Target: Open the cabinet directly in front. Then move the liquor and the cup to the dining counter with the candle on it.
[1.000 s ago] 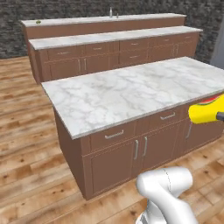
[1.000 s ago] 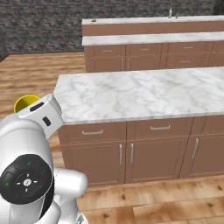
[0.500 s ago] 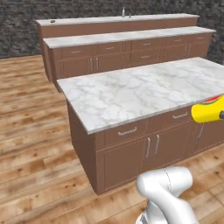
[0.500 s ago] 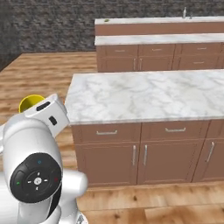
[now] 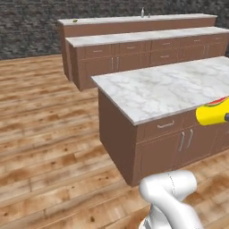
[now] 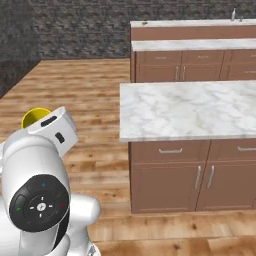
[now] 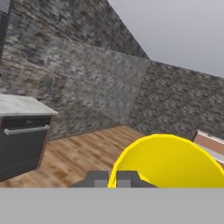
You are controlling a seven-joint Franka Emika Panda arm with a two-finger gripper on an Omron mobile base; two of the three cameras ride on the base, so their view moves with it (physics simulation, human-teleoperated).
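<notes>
My gripper [image 7: 113, 178] is shut on the rim of the yellow cup [image 7: 170, 162], which lies on its side in my hold. The cup [image 5: 211, 112] hangs at the right edge of the left base view, beside the island's front. Its rim [image 6: 35, 116] peeks out behind my arm in the right base view. Far back stands the long two-level dining counter [image 5: 134, 20]. On its upper ledge stands a slim upright thing [image 5: 142, 12] that looks like the liquor, with a tiny stub [image 5: 149, 16], perhaps the candle, beside it. The cabinet is at the left of the hand view.
A marble-topped island [image 5: 165, 89] with brown doors and drawers stands close in front and to the right. Open wooden floor [image 5: 44, 134] stretches to the left, up to a dark stone wall [image 5: 27, 27]. A small yellowish thing [image 5: 75, 20] lies at the far counter's left end.
The whole picture has shifted: the base has moved, so the island and far counter now sit further right. The cup stays in my shut gripper at the same place in view.
</notes>
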